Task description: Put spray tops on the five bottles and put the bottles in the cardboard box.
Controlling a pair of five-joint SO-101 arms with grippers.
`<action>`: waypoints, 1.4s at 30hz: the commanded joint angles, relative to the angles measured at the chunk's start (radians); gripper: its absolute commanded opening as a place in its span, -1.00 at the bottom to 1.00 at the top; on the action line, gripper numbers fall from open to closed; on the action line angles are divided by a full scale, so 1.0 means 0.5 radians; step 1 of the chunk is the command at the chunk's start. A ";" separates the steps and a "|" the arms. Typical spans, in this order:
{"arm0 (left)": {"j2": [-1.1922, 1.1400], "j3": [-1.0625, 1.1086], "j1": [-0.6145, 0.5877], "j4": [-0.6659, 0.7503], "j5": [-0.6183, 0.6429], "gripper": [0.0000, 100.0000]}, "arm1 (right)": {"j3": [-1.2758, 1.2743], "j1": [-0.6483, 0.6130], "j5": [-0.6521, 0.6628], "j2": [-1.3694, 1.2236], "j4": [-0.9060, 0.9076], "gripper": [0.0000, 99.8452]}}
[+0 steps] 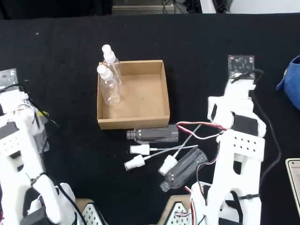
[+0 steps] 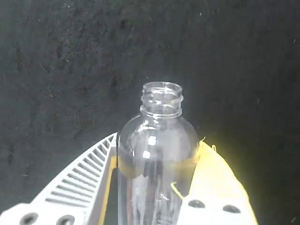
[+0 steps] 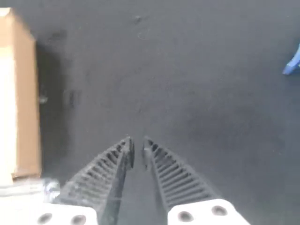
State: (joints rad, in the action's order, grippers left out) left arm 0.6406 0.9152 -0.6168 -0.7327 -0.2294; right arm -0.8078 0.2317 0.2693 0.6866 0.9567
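- Left gripper (image 2: 159, 140) clamps an uncapped bottle (image 2: 161, 101), lower centre;
- right gripper (image 3: 138, 146), lower centre, nearly closed, empty;
- cardboard box (image 1: 133, 123), upper centre, holds two capped bottles (image 1: 109, 86).

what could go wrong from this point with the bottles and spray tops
The uncapped bottle in the left jaws is smooth and clear; pushing a top on may make it slip or tilt. The three spray tops lie with tubes crossing beside two loose bottles, so lifting one may drag another or roll a bottle. The two capped bottles lean at the cardboard box edge and might topple.
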 commanded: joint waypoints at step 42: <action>0.282 0.140 -0.219 0.319 0.500 -0.94 | -0.121 -2.262 1.209 -0.594 0.334 -0.66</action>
State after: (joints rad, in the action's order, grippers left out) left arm 0.7480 1.0426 -0.7104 -0.5854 0.0100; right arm -0.8830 -0.8838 0.8324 0.3905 1.1469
